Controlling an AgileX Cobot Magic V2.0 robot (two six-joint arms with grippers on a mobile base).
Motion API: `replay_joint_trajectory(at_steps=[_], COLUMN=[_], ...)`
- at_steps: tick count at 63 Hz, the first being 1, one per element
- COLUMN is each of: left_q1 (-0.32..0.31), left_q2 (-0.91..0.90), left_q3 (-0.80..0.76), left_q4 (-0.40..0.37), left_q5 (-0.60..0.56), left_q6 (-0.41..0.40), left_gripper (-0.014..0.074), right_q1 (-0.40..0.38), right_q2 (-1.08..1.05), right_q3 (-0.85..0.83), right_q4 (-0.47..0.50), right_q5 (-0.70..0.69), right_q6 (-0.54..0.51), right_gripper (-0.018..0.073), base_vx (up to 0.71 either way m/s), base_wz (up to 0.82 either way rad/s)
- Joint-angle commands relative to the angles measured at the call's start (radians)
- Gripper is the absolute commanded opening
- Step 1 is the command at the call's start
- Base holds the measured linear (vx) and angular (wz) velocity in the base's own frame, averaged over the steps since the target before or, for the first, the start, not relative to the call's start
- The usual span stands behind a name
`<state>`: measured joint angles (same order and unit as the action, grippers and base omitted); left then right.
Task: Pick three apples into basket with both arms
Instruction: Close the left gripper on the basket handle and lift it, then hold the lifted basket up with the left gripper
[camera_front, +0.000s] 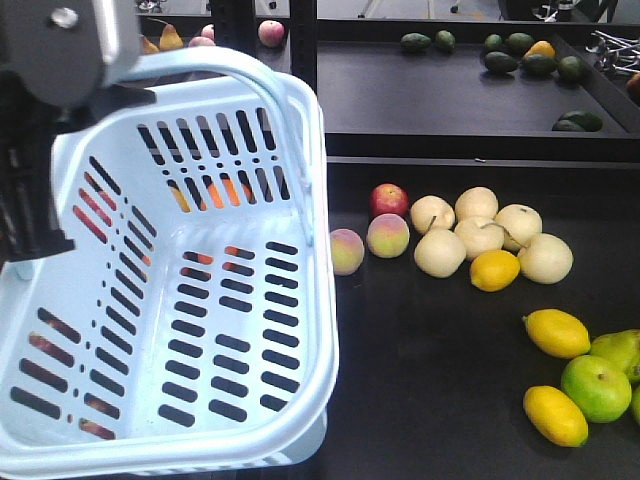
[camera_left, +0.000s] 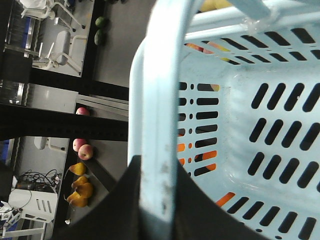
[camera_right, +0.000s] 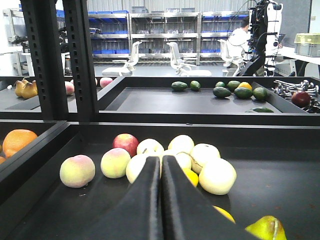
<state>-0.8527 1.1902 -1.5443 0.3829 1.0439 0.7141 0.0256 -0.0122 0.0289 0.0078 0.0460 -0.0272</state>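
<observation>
1. Basket (camera_front: 322, 300) hangs tilted from my left gripper (camera_left: 152, 200), open mouth turned toward the front camera; it is light blue with slotted walls and floor, and nothing lies in it
2. My left jaws are clenched on the hoop handle (camera_left: 157, 110); in the left wrist view the handle runs straight out from between them, and the basket's hollow lies to the right of it
3. My right gripper (camera_right: 161, 162) is closed on nothing: the two black fingers press flat together, with only a thin seam between them
4. Straight ahead of my right jaws' tips sits a cluster of pale yellow fruits (camera_right: 216, 176); my fingers hide part of it
5. One red apple (camera_right: 125, 144) lies ahead and to the left of my right jaws, at the far edge of that cluster, touching the pale fruit beside it
6. Two pink-yellow peaches (camera_right: 77, 170) lie side by side to the left of my right jaws, nearer to me than the apple
7. A lemon (camera_right: 191, 176) peeks out just to the right of my right fingers
8. An orange (camera_right: 17, 142) sits far left of my right jaws, beyond a black divider wall
9. Dark green avocados (camera_right: 221, 92) lie on the back tray past a black rail, well apart from both pairs of jaws
</observation>
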Motion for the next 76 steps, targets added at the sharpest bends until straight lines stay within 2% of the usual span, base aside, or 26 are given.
replay_joint_trajectory(at_steps=[1, 76], left_q1=[-0.002, -0.002], left_q2=[-0.040, -0.044], left_q3=[-0.029, -0.029], left_q4=[0.028, 0.024], left_q5=[-0.083, -0.083], left_q6=[-0.016, -0.016], left_gripper=[-0.0008, -0.0008], right_q1=[-0.003, -0.003], right_q2=[-0.001, -0.001], right_q3=[0.011, 0.011], right_q4=[-0.008, -0.008], right_q5=[-0.078, -0.078], right_q6=[0.001, 0.001], right_gripper=[-0.0008, -0.0008], base_vx=[0.00, 0.00], base_wz=[0.00, 0.00])
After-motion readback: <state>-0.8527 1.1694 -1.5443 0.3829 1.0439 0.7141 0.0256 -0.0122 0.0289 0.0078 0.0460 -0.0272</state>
